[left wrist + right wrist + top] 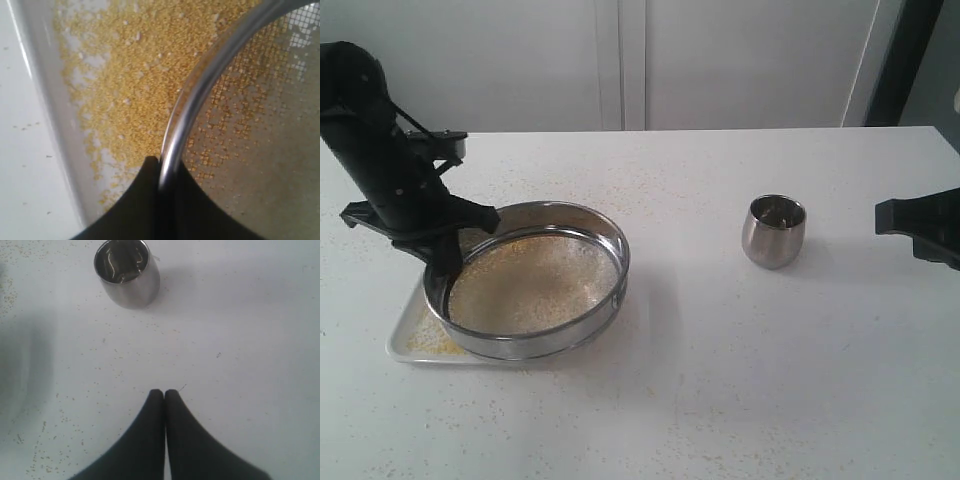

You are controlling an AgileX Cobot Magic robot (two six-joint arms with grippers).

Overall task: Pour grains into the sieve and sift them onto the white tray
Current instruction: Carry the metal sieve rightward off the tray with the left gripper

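At the left of the counter (740, 380), the sieve (552, 344) sits over the white tray (404, 342), covering most of it so that only the tray's left edge and near corner show. The left hand (165, 161) pinches the sieve's rim at its left side, one finger (142, 185) outside the steel hoop and the other inside over the mesh, with the rim running up between them. Whether the sieve rests on the tray or is held just above it I cannot tell. The grains (125, 90) lie in two places: a pale layer across the mesh inside the hoop, and a golden-yellow scatter on the tray floor just outside the rim, close beside the left hand, with a few whitish ones among them. Stray specks dot the counter around the tray. The right hand (164, 392) is well apart from the sieve, at the right edge, its fingers pressed together on nothing, pointing toward a steel cup (773, 232) that stands upright between the two hands.
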